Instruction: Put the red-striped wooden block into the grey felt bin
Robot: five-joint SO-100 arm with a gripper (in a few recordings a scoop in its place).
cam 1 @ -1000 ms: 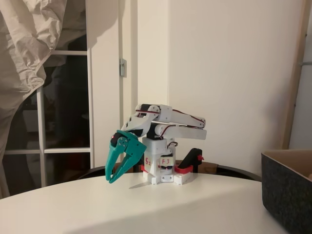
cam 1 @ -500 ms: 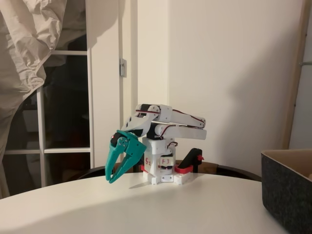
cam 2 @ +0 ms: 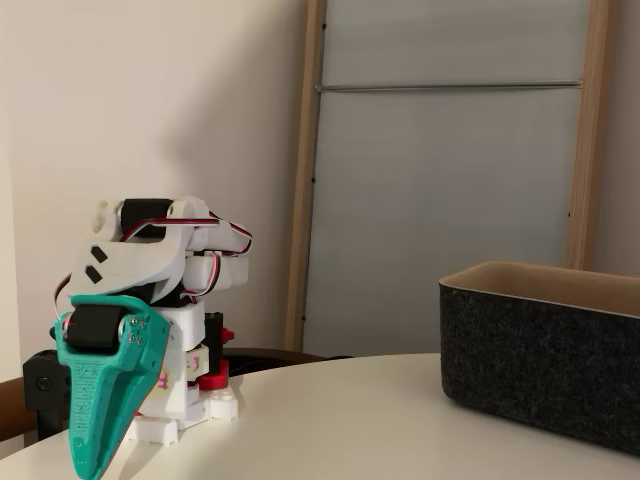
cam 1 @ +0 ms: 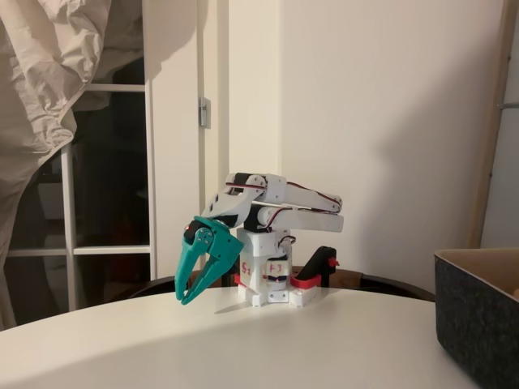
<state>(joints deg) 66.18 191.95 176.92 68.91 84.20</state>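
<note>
Table [cam 1: 340,340]: white, round, carrying everything.
Grey felt bin [cam 2: 540,355]: on the table, well to the right of the arm's base (tan lining shows along the rim).
Arm [cam 1: 280,203]: white, folded low over its base.
Gripper [cam 1: 188,293]: teal, tips down just above the table, fingers closed, holding nothing.

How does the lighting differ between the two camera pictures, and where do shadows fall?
In a fixed view, the scene is dim and warm; a diagonal shadow crosses the table and darkens its front, and the teal gripper stays sharp. In another fixed view, the light is similarly dim and uneven, with a broad shadow on the wall; the grey felt bin casts only a soft shadow at its base.
</note>
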